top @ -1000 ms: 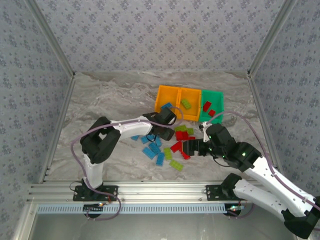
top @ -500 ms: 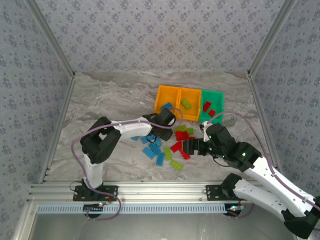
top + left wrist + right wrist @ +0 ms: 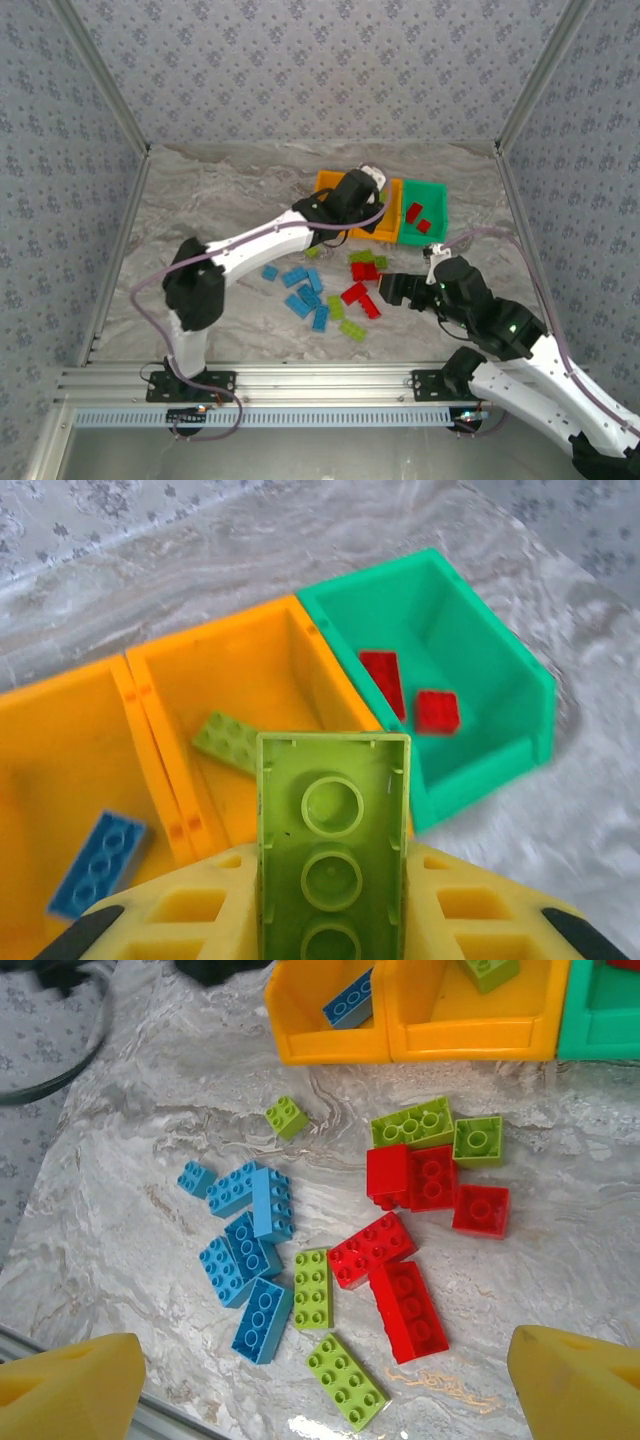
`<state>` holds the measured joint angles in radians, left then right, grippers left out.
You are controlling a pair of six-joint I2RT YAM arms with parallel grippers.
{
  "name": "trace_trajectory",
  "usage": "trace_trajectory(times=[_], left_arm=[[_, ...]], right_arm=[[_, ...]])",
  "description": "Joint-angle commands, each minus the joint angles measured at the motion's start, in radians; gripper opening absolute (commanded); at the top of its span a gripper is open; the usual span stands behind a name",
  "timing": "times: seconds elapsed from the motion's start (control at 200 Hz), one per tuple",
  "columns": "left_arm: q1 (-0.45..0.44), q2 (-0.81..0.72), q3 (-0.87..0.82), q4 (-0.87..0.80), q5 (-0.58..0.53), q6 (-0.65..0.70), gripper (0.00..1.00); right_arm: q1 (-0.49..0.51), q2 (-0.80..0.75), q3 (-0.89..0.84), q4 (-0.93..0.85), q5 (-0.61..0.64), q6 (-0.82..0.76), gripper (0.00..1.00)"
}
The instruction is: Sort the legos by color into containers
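Grey marbled tabletop [image 3: 200, 200], walled in by patterned panels, carries a row of small open plastic bins. Above the middle orange bin [image 3: 270, 680] the left gripper [image 3: 333, 900] is clamped on a lime green studded plastic brick [image 3: 333, 800] (hollow underside facing the wrist camera). It is pinched across its long sides, its free end jutting past the yellow fingers [image 3: 180, 910]. Another lime brick [image 3: 230, 742] lies in that bin below. Such a brick is probably light, rigid and slick-walled, so the flat long sides look like the surest purchase. The right gripper [image 3: 390, 290] hovers spread wide and empty beside the loose bricks [image 3: 390, 1250] scattered on the table.
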<state>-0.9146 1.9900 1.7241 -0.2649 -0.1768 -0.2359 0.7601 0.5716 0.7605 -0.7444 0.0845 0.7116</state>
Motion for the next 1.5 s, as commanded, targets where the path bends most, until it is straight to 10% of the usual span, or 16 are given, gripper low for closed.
trace_trajectory(times=[0.0,0.43,0.735,1.039,1.164,1.494], left_arm=[[0.034,0.150,0.125,-0.019,-0.003,-0.002,0.29],[0.035,0.160,0.232,-0.011,0.113,0.010,0.48],[-0.014,-0.451,-0.407,0.050,-0.031,-0.096,0.47],[0.041,-0.909,-0.887,-0.230,-0.224,-0.362,0.46],[0.213,-0.900,-0.981,-0.176,-0.012,-0.332,0.45],[0.344,-0.549,-0.878,-0.066,0.162,-0.210,0.50]], right_arm=[[0.004,-0.009,-0.010,-0.048,0.035,0.022,0.96],[-0.002,-0.008,-0.039,-0.044,0.035,0.024,0.96],[-0.001,0.005,-0.064,-0.020,-0.005,0.044,0.96],[0.001,0.143,-0.086,0.080,-0.064,0.020,0.97],[0.002,0.185,-0.087,0.130,-0.089,0.023,0.97],[0.008,0.162,-0.093,0.098,-0.081,0.036,0.98]])
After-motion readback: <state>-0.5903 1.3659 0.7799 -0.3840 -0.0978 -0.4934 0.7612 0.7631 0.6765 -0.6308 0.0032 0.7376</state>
